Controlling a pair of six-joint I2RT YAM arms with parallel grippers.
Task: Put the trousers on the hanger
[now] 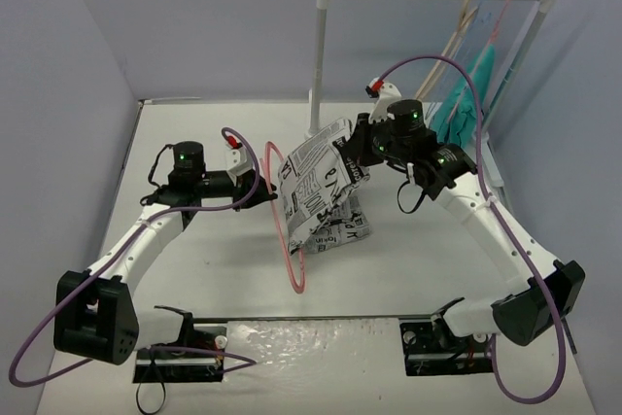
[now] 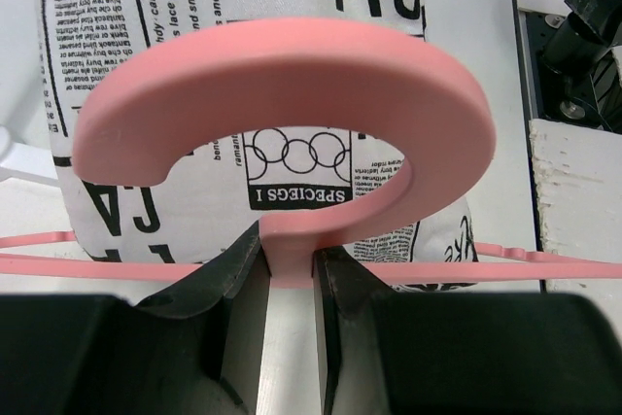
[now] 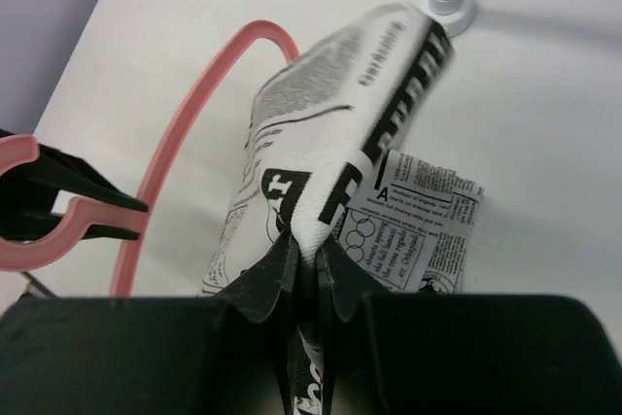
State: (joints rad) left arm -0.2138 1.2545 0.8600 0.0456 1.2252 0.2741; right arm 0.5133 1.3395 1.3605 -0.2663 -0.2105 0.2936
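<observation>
In the left wrist view my left gripper (image 2: 287, 264) is shut on the neck of the pink hanger (image 2: 282, 75), with the curved hook arching above the fingers. The top view shows that gripper (image 1: 264, 182) holding the hanger (image 1: 289, 240) on edge above the table. The trousers (image 1: 316, 191), white with black newspaper print, hang bunched just right of the hanger's frame, and their lower end rests on the table. My right gripper (image 1: 352, 148) is shut on their upper fold. In the right wrist view its jaws (image 3: 311, 245) pinch a ridge of the trousers (image 3: 350, 114), and the hanger (image 3: 185, 114) curves to the left.
A white clothes rack (image 1: 321, 55) stands at the back, its base (image 3: 452, 2) just beyond the trousers. A tan hanger (image 1: 465, 26), a thin blue wire hanger (image 1: 491, 36) and a teal garment (image 1: 466, 104) hang at its right end. Lavender walls close in on the table's sides.
</observation>
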